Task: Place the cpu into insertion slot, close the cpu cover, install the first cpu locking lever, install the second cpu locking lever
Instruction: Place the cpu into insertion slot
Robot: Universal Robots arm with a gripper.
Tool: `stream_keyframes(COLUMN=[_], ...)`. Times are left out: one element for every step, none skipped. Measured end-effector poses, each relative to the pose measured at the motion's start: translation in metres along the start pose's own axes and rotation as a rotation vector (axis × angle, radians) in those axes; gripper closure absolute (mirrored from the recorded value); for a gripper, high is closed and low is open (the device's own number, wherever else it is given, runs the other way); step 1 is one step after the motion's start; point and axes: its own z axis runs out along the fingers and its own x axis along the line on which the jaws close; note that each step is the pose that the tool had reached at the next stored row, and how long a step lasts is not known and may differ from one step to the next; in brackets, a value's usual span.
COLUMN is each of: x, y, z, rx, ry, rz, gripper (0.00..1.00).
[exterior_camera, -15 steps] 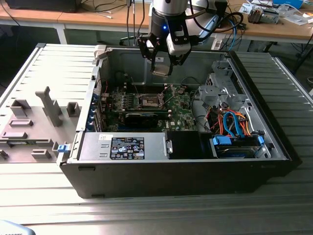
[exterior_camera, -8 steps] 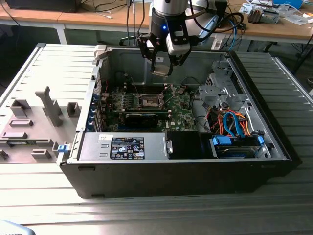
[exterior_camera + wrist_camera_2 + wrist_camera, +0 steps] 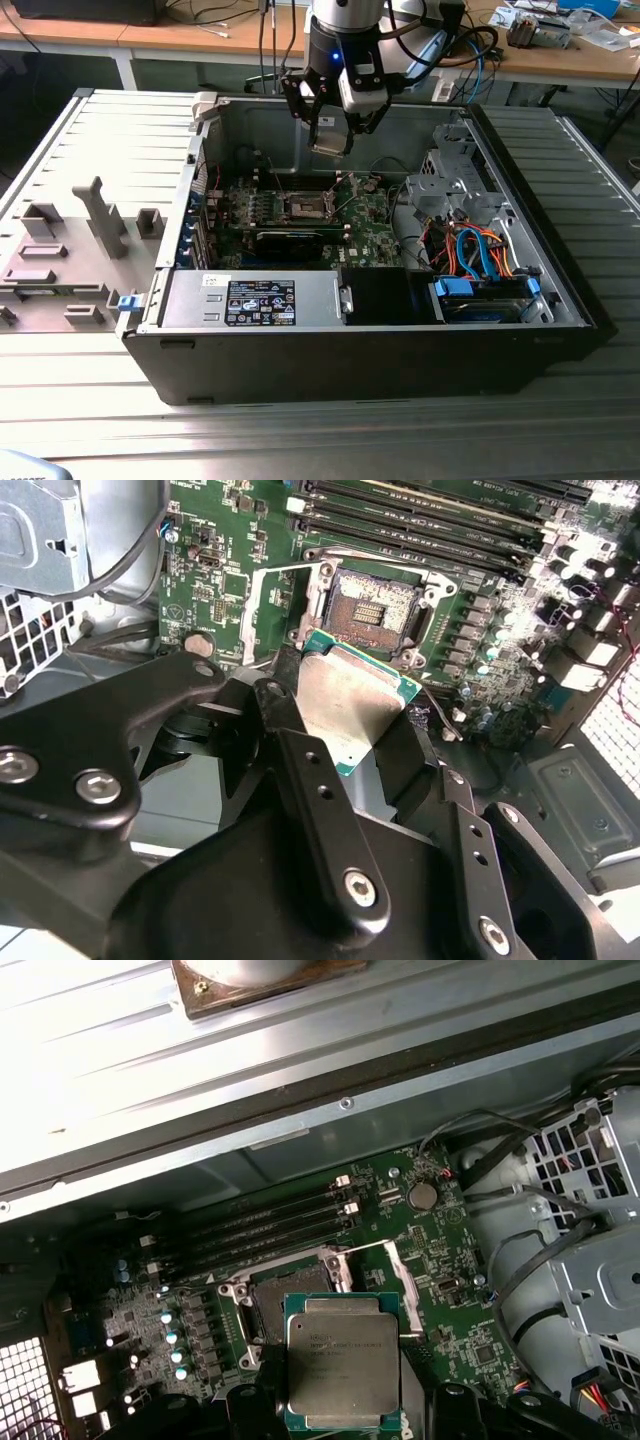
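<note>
My gripper is shut on the cpu, a small square chip with a dull silver top and green edge, and hangs above the green motherboard inside the open computer case. In both wrist views the cpu sits between the black fingers. The insertion slot, a black square socket with a metal rim, lies open just beyond and below the chip; the exterior view shows this slot under the gripper. The cpu cover, a thin silver frame, stands swung up beside the socket.
The case walls enclose the board. A drive cage with orange and blue cables stands on the exterior view's right, memory slots run behind the socket, and a black card lies in front. Grey fixtures stand outside at the exterior view's left.
</note>
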Motion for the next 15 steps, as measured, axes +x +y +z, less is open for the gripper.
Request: stream_keyframes(x=[0.0,0.0,0.0,0.0,0.0,0.0,0.0,0.0,0.0,0.0,0.0,0.0,0.0,0.0,0.0], y=[0.0,0.0,0.0,0.0,0.0,0.0,0.0,0.0,0.0,0.0,0.0,0.0,0.0,0.0,0.0], z=[0.0,0.0,0.0,0.0,0.0001,0.0001,0.0001,0.0001,0.0001,0.0001,0.0001,0.0001,0.0001,0.0001,0.0001], rx=[0.0,-0.0001,-0.0001,-0.0002,-0.0002,-0.0003,-0.0003,-0.0003,-0.0004,-0.0005,-0.0005,-0.0006,-0.0006,-0.0006,-0.0006], ry=[-0.0002,-0.0003,-0.0005,-0.0006,-0.0008,-0.0011,-0.0012,-0.0014,-0.0016,-0.0018,-0.0019,-0.0022,-0.0023,-0.0024,-0.0026], rz=[0.002,0.003,0.005,0.007,0.009,0.012,0.014,0.015,0.018,0.02,0.021,0.024,0.026,0.027,0.029], gripper=[0.45,0.45,0.45,0.45,0.45,0.45,0.45,0.45,0.45,0.45,0.45,0.45,0.45,0.45,0.45])
